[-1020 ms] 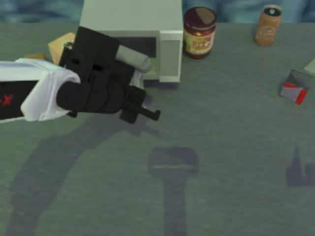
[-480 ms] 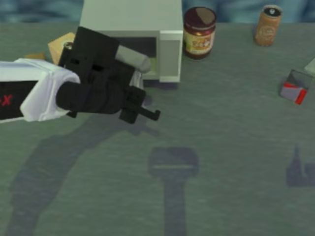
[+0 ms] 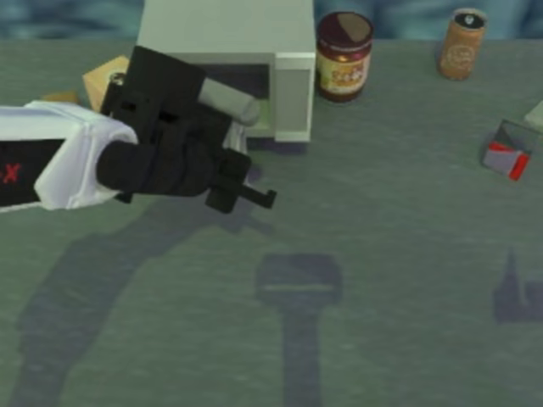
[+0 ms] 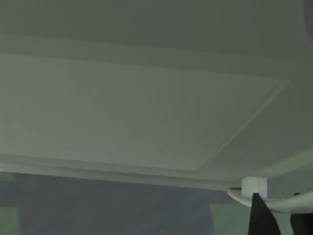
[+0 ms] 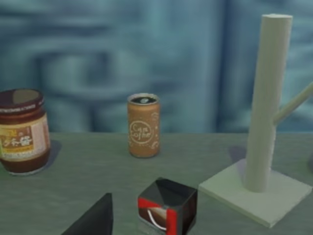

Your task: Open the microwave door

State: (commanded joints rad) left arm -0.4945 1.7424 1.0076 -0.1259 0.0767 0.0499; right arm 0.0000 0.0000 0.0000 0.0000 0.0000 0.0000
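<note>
The boxy grey-white microwave (image 3: 229,42) sits at the surface's far left. Its silver-framed door (image 4: 146,112) is seen swung partly open, the left pincer (image 3: 246,191) beside it, grip unclear; further opening remains.

Brown can (image 5: 144,125): pale round emblem on its side reads "Cup Coffee", or close to it; letters small. Jar (image 5: 22,131): yellow label, print too small to read. Left arm's white sleeve (image 3: 51,157): a red "X" at the frame edge. Red-and-black box (image 5: 167,205): white curved mark only, no words.
</note>
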